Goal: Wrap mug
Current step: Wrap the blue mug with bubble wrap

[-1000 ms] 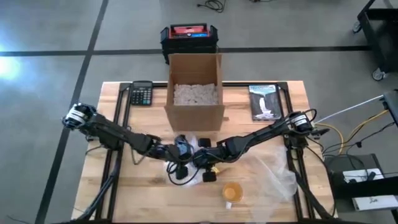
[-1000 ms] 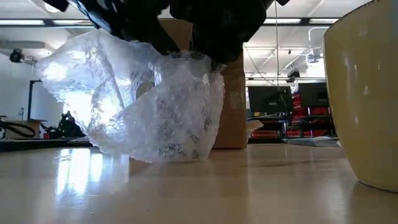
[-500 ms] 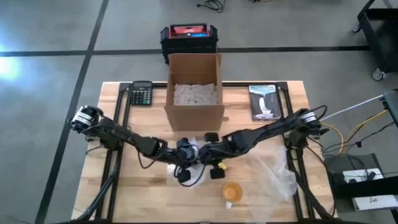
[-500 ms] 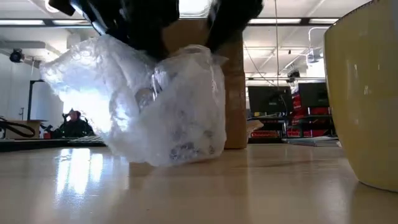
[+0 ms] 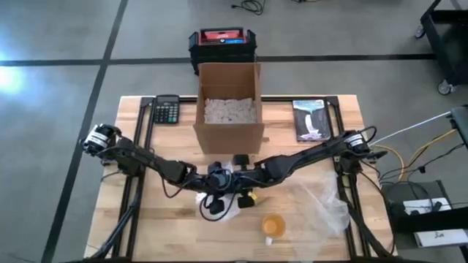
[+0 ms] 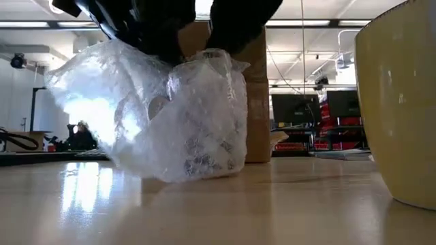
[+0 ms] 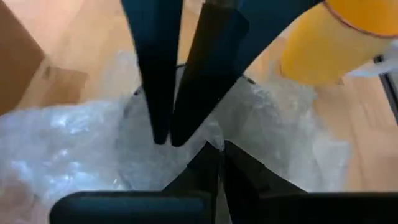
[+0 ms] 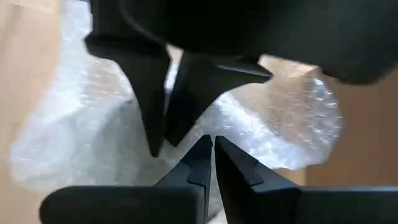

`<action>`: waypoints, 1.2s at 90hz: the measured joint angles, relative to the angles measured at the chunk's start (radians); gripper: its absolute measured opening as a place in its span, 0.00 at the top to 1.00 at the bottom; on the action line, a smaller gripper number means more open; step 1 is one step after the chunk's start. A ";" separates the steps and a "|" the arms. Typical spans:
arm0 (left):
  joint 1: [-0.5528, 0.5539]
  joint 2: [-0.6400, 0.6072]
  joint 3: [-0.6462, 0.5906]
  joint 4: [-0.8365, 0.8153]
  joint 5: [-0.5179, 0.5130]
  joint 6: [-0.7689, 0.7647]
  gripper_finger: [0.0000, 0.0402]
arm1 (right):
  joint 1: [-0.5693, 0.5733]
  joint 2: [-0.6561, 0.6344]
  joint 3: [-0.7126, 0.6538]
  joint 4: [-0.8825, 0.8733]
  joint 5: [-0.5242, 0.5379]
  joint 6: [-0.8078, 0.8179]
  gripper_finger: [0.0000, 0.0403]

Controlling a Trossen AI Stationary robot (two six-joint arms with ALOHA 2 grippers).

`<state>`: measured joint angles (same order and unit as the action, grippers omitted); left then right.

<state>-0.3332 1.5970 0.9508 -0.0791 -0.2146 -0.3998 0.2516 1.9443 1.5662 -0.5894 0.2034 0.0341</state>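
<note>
A bundle of clear bubble wrap (image 6: 163, 116) rests on the table's middle, just in front of the cardboard box; a rounded shape shows dimly inside it, and I cannot tell whether it is a mug. Both grippers meet over the bundle (image 5: 228, 212): my left gripper (image 5: 219, 191) comes from the left and my right gripper (image 5: 235, 188) from the right, each shut on the wrap. In the wrist views their fingertips stand almost tip to tip. A yellow mug (image 5: 273, 226) stands bare near the front edge, apart from both. My left gripper (image 7: 221, 155) pinches a gathered part of the bubble wrap at the bundle's top (image 7: 200, 134) between its two fingertips, coming from above and the table's left. The bundle's bottom rests on the table. My right gripper (image 8: 213, 146) pinches the wrap's top (image 8: 214, 127) close beside the other gripper's fingers (image 8: 155, 106), coming from above and the right. How many layers it has, I cannot tell.
The open cardboard box (image 5: 228, 109) with white filling stands right behind the bundle. A second loose sheet of bubble wrap (image 5: 322, 206) lies at the front right. A calculator (image 5: 167, 110) and a booklet (image 5: 311, 119) lie at the far corners.
Both grippers have stayed shut on the wrap and shifted slightly over the bundle. The bundle has slid a little toward the table's right, and its right part now stands more upright and taller than a second ago.
</note>
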 joint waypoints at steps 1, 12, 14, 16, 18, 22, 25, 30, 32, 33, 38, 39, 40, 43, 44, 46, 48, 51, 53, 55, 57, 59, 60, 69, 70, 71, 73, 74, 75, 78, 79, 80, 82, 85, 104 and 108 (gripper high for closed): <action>0.000 -0.001 0.000 -0.004 0.001 0.000 1.00 | 0.001 0.004 -0.002 -0.003 -0.001 0.004 0.98; 0.000 -0.023 -0.002 -0.028 0.003 0.004 1.00 | 0.008 0.026 -0.023 -0.004 0.003 0.032 0.98; 0.000 -0.030 -0.002 -0.032 0.004 0.005 0.99 | 0.008 0.026 -0.025 -0.007 0.003 0.034 0.98; 0.000 -0.037 -0.002 -0.039 0.004 0.005 0.99 | 0.009 0.027 -0.028 -0.007 0.003 0.035 0.98; 0.000 -0.046 -0.002 -0.044 0.003 0.004 0.99 | 0.009 0.028 -0.028 -0.004 0.002 0.036 0.98; 0.001 -0.066 0.001 -0.041 0.003 0.001 0.99 | 0.008 0.030 -0.029 0.000 0.001 0.044 0.98; 0.002 -0.080 0.002 -0.054 0.001 0.001 0.99 | 0.008 0.035 -0.030 0.006 0.002 0.047 0.98; 0.003 -0.095 0.002 -0.057 -0.004 0.002 0.98 | 0.007 0.035 -0.031 0.007 0.001 0.052 0.98; 0.003 -0.101 0.002 -0.055 -0.005 0.002 0.98 | 0.006 0.034 -0.031 0.008 -0.001 0.052 0.98; 0.003 -0.104 0.002 -0.056 -0.006 0.002 0.98 | 0.006 0.033 -0.031 0.009 -0.002 0.052 0.98; 0.001 -0.119 0.002 -0.060 -0.007 0.002 0.98 | 0.007 0.034 -0.031 0.020 -0.002 0.052 0.98; 0.001 -0.122 0.002 -0.059 -0.007 0.002 0.98 | 0.008 0.034 -0.031 0.022 -0.002 0.052 0.98; 0.001 -0.123 0.002 -0.055 -0.008 0.002 0.98 | 0.008 0.035 -0.031 0.021 -0.002 0.052 0.98; 0.002 -0.126 0.004 -0.046 -0.008 0.002 0.98 | 0.008 0.036 -0.032 0.016 -0.003 0.052 0.98; 0.001 -0.126 0.005 -0.044 -0.008 0.002 0.98 | 0.008 0.037 -0.033 0.014 -0.003 0.052 0.98; 0.001 -0.128 0.006 -0.042 -0.009 0.002 0.97 | 0.009 0.039 -0.034 0.016 -0.001 0.053 0.98; 0.001 -0.128 0.006 -0.042 -0.009 0.003 0.96 | 0.009 0.040 -0.034 0.019 -0.002 0.054 0.98; 0.001 -0.128 0.006 -0.044 -0.009 0.007 0.94 | 0.010 0.041 -0.034 0.026 -0.003 0.056 0.98; 0.001 -0.128 0.006 -0.047 -0.008 0.009 0.93 | 0.010 0.041 -0.034 0.027 -0.003 0.056 0.98; 0.001 -0.128 0.006 -0.050 -0.008 0.013 0.91 | 0.010 0.042 -0.034 0.026 -0.002 0.056 0.98; 0.001 -0.128 0.006 -0.051 -0.008 0.017 0.89 | 0.010 0.042 -0.034 0.024 -0.003 0.056 0.98; 0.001 -0.129 0.006 -0.051 -0.008 0.021 0.86 | 0.010 0.042 -0.034 0.024 -0.003 0.056 0.98; 0.001 -0.130 0.006 -0.051 -0.008 0.023 0.85 | 0.010 0.042 -0.034 0.024 -0.003 0.056 0.98; 0.001 -0.159 0.007 -0.057 0.006 0.062 0.74 | 0.010 0.042 -0.034 0.026 -0.003 0.055 0.98; 0.001 -0.165 0.009 -0.064 0.008 0.067 0.73 | 0.010 0.042 -0.034 0.026 -0.003 0.055 0.98; 0.001 -0.171 0.012 -0.073 0.010 0.073 0.72 | 0.010 0.042 -0.034 0.026 -0.003 0.055 0.98; 0.001 -0.181 0.020 -0.096 0.013 0.082 0.69 | 0.010 0.042 -0.034 0.026 -0.003 0.055 0.98; 0.001 -0.186 0.024 -0.109 0.013 0.084 0.68 | 0.010 0.042 -0.034 0.026 -0.003 0.055 0.98; 0.001 -0.191 0.030 -0.123 0.013 0.085 0.67 | 0.010 0.042 -0.034 0.026 -0.003 0.055 0.98; 0.001 -0.208 0.050 -0.171 0.013 0.085 0.65 | 0.010 0.042 -0.034 0.027 -0.003 0.056 0.98; 0.001 -0.215 0.058 -0.189 0.013 0.084 0.64 | 0.010 0.042 -0.034 0.028 -0.003 0.056 0.98; 0.001 -0.223 0.064 -0.208 0.012 0.081 0.63 | 0.010 0.042 -0.034 0.028 -0.003 0.056 0.98; 0.001 -0.237 0.078 -0.247 0.006 0.073 0.62 | 0.010 0.042 -0.034 0.028 -0.003 0.056 0.98; 0.000 -0.257 0.096 -0.323 -0.009 0.052 0.61 | 0.010 0.042 -0.034 0.028 -0.003 0.056 0.98; -0.029 -0.334 0.076 -0.713 -0.043 -0.146 0.64 | 0.010 0.042 -0.034 0.030 -0.002 0.059 0.98; -0.039 -0.340 0.034 -0.737 -0.046 -0.180 0.66 | 0.010 0.042 -0.034 0.030 -0.002 0.059 0.98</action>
<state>-0.3727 1.2566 0.9848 -0.8165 -0.2607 -0.5803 0.2615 1.9862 1.5322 -0.5598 0.2012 0.0930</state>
